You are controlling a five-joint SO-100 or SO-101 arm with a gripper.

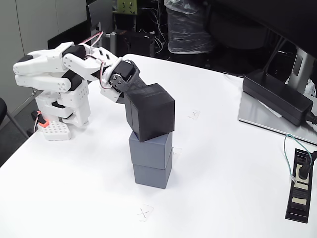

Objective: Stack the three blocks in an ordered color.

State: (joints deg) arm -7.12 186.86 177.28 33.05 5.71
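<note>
The black block (149, 111) sits tilted on top of two slate-grey blocks, the upper grey block (150, 148) resting squarely on the lower grey block (152, 173), so the three form a column near the middle of the white table (223, 188). The black one leans, its lower edge meeting the top of the upper grey block.

The table is matte white, marked with small pencilled crosses; one cross (144, 213) lies in front of the stack, another (193, 114) beyond it. At the right edge lie a flat black power adapter (277, 96) on a monitor base (267, 119) and a black power strip (300, 186) with a green cable. Behind the table the room is dim, with dark furniture and plastic-wrapped equipment.

The gripper (130, 91) reaches in from the left on the white arm (54, 69), pressed against the black block's upper left corner. The fingers are hidden behind the block, so whether they clamp it, and whether they are shut or stand apart, cannot be told. The grey blocks stand directly below the gripper.
</note>
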